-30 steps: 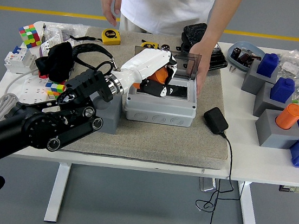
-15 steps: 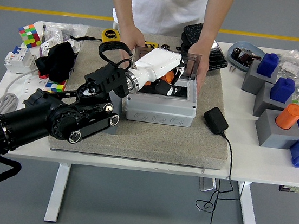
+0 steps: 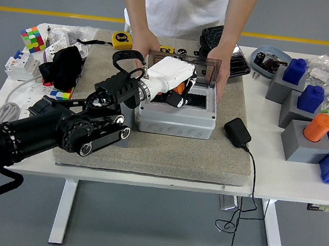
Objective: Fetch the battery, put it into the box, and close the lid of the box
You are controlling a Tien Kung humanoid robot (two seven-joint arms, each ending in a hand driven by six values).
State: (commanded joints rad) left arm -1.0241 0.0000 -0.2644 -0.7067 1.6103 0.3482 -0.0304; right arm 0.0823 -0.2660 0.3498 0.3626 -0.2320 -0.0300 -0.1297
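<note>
Left hand (image 3: 177, 88) has moved lower since before, still curled around the orange battery (image 3: 180, 86) over the open box (image 3: 177, 120); person's hands steady it.

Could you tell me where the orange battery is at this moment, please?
In the head view the orange battery sits in the left hand, over the open grey box at the table's middle, between the person's hands.

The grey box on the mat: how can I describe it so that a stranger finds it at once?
Look at the tan mat covering the middle of the white table. At its centre stands the grey box, with the left robot hand reaching into it and a person's hands at its sides. Unlike the grey blocks at the right, it has a smoky transparent lid standing open.
</note>
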